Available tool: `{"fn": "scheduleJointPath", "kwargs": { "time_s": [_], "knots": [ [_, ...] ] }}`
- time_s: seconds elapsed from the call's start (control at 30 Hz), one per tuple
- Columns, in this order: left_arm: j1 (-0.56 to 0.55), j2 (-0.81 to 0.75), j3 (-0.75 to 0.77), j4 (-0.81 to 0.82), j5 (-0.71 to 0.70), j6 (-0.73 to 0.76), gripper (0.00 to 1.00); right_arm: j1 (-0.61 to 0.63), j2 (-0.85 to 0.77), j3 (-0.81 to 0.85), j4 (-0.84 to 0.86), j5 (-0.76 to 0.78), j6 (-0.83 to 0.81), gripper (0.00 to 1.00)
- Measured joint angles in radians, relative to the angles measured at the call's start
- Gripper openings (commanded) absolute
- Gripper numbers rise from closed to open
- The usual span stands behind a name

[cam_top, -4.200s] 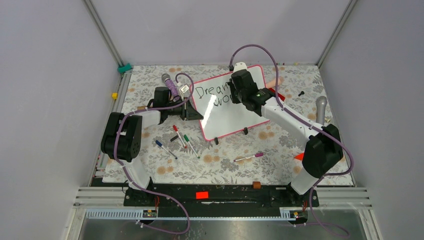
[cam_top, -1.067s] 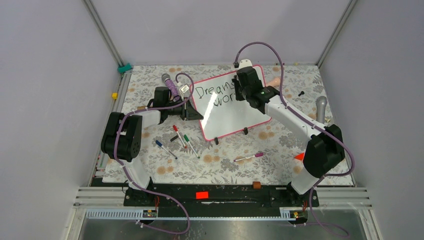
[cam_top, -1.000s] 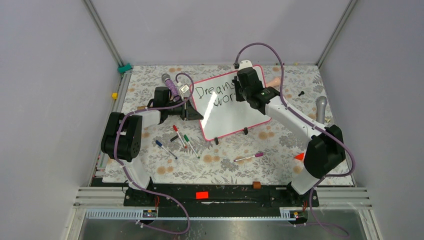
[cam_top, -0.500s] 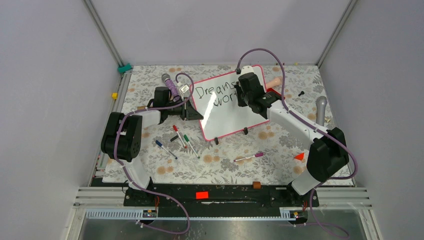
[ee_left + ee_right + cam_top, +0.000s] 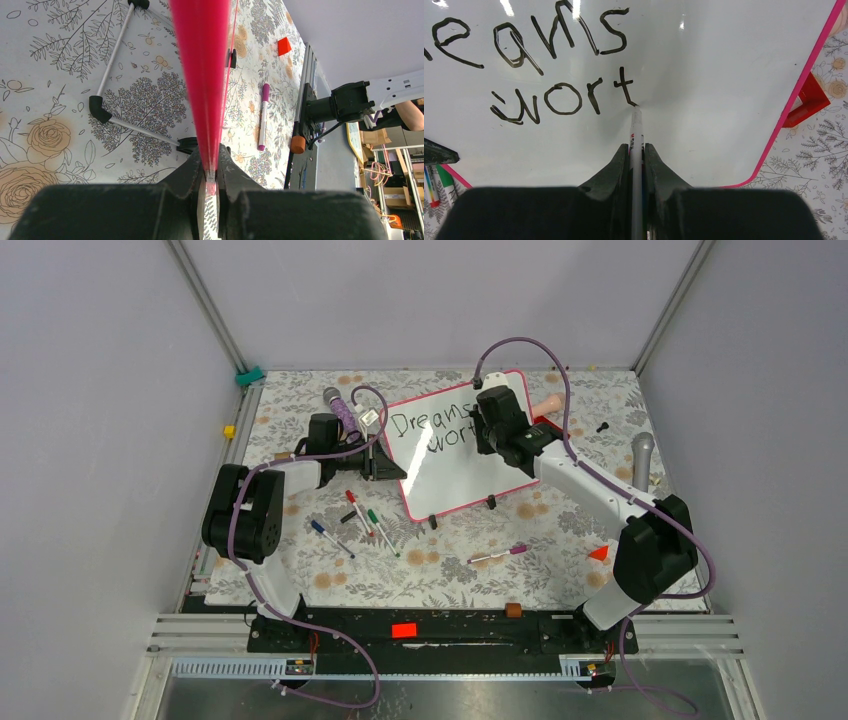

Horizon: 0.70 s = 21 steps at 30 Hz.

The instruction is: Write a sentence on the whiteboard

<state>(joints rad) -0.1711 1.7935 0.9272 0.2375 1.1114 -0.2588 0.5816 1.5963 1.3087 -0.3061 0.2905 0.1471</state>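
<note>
The whiteboard (image 5: 455, 465) with its pink-red frame stands tilted at the table's middle back; it also fills the right wrist view (image 5: 704, 75). The sentence (image 5: 432, 430) reads "Dreams" above "wort" in black (image 5: 559, 97). My right gripper (image 5: 636, 146) is shut on a white marker (image 5: 636, 131), whose tip touches the foot of the "t". My left gripper (image 5: 210, 150) is shut on the board's pink frame edge (image 5: 202, 65) at the board's left side (image 5: 385, 466).
Several loose markers (image 5: 362, 513) lie left of the board and a purple-capped one (image 5: 497, 555) lies in front. A small red frame block (image 5: 806, 100) sits behind the board's right edge. A small red triangle (image 5: 599, 553) lies at the right. A microphone-like object (image 5: 641, 455) stands far right.
The "r" and "t" of "wort" have been added. My right gripper has moved to the right along the board. The left arm has not moved.
</note>
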Motion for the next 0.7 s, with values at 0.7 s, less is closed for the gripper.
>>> {"fn": "scheduleJointPath", "kwargs": {
  "time_s": [0.7],
  "knots": [
    [0.0, 0.0, 0.0, 0.001, 0.002, 0.005, 0.0, -0.002, -0.043, 0.061, -0.015, 0.008, -0.012, 0.0]
  ]
}}
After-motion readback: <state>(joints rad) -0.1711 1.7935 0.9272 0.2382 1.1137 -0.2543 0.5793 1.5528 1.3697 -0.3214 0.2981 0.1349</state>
